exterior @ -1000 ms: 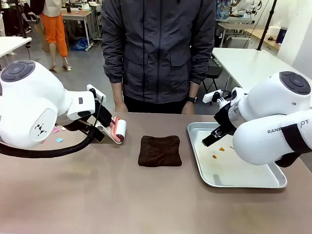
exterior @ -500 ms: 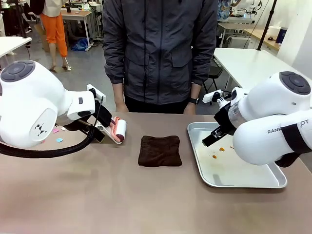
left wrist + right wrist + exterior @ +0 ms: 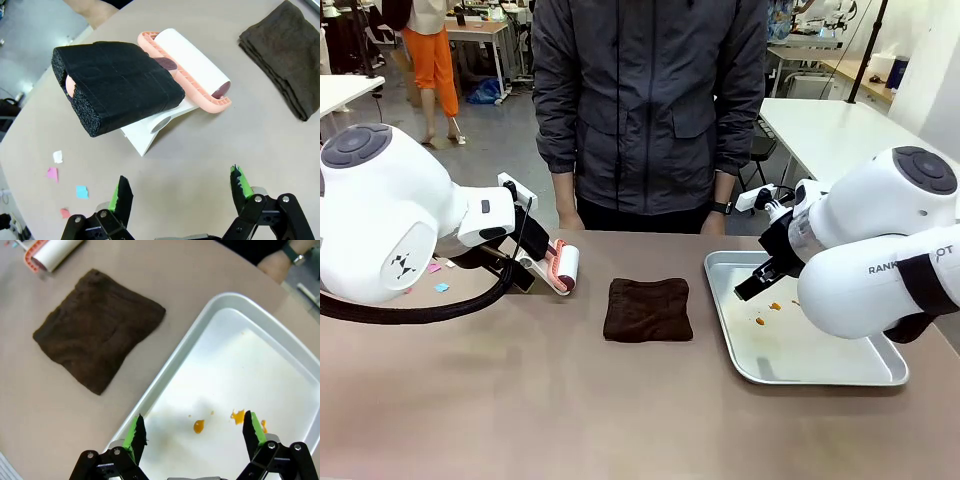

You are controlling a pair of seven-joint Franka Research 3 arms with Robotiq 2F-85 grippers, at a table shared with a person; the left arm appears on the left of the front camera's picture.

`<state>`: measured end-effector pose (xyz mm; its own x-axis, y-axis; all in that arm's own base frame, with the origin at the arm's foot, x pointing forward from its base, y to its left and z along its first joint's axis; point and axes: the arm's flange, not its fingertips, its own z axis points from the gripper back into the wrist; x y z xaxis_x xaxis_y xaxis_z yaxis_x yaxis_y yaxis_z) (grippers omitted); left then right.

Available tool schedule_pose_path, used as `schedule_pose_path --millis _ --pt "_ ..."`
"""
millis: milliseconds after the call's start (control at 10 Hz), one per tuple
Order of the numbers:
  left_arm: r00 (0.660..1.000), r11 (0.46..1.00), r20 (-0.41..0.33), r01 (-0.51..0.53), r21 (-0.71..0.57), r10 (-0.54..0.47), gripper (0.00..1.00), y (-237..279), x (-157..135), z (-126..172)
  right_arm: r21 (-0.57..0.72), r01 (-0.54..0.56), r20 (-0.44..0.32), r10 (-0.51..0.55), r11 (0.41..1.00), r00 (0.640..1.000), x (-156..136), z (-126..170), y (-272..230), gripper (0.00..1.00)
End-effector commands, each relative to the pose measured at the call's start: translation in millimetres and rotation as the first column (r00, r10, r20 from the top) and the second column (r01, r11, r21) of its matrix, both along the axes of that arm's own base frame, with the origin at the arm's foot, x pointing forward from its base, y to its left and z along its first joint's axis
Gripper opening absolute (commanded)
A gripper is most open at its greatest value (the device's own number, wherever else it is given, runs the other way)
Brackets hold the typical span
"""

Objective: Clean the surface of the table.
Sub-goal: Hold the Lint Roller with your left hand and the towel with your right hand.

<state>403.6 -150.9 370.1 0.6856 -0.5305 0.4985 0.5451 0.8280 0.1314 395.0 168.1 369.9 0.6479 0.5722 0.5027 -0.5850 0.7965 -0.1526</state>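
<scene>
— What are the grippers doing?
— Both are gaping wide and gripping nothing. The left gripper [image 3: 180, 182] is hanging over the lint roller [image 3: 192, 65], whose handle is hiding inside black foam [image 3: 115, 85]. The right gripper [image 3: 195, 421] is hovering above the tray [image 3: 175, 360], over its orange smears [image 3: 198, 426].
— And the table [image 3: 520, 400]?
— It is lying beneath everything, with its edges running out of frame.

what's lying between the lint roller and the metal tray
A folded dark brown cloth, flat on the table, touching neither the lint roller nor the tray. The front view shows it plainly.
</scene>
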Motion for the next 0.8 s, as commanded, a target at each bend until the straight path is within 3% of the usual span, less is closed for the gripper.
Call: schedule_pose_path --millis 0,500,700 --pt "1.0 1.0 0.0 0.0 0.0 0.0 1.0 0 0 0 0.001 0.0 0.0 0.0 1.0 1.0 0 0 0 1.0" --pt "1.0 1.0 0.0 0.0 0.0 0.0 1.0 0 0 0 0.0 0.0 0.0 0.0 1.0 1.0 0 0 0 1.0" --pt "0.999 0.998 -0.028 0.031 -0.047 -0.032 1.0 7 -7 7 0.005 0.056 -0.186 -0.054 0.998 0.981 -6 13 -9 1.0"
